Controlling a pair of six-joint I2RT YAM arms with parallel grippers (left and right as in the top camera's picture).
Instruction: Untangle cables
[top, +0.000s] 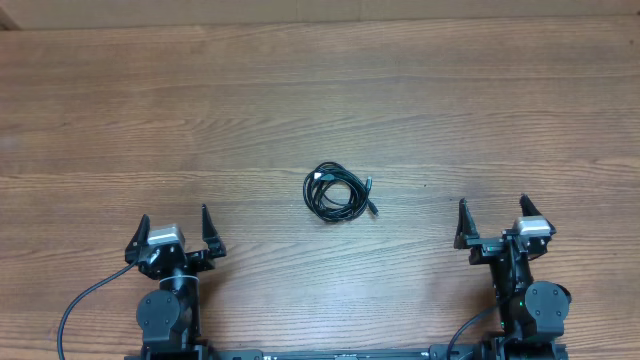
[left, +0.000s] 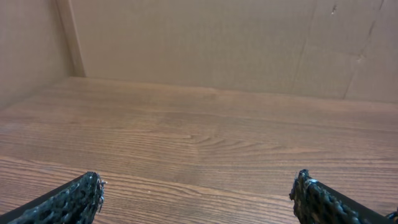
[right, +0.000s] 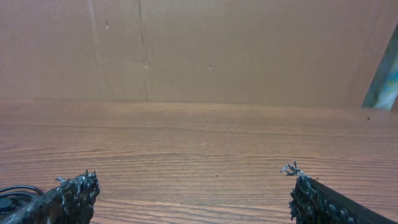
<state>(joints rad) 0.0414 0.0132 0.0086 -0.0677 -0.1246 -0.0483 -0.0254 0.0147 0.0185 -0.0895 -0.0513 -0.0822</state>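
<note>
The cables (top: 339, 192) lie as one small coiled black bundle near the middle of the wooden table, with small plugs showing at its edge. My left gripper (top: 172, 228) sits near the front left, open and empty, well short of the bundle. My right gripper (top: 492, 217) sits at the front right, also open and empty. In the left wrist view the gripper (left: 198, 186) has only bare wood between its fingertips. In the right wrist view the gripper (right: 193, 186) stands wide, and a bit of the cables (right: 13, 193) shows at the far left edge.
The wooden table (top: 320, 100) stretches back to a brown cardboard wall (left: 217, 43). Thick black arm cables (top: 75, 305) trail from the arm bases at the front edge.
</note>
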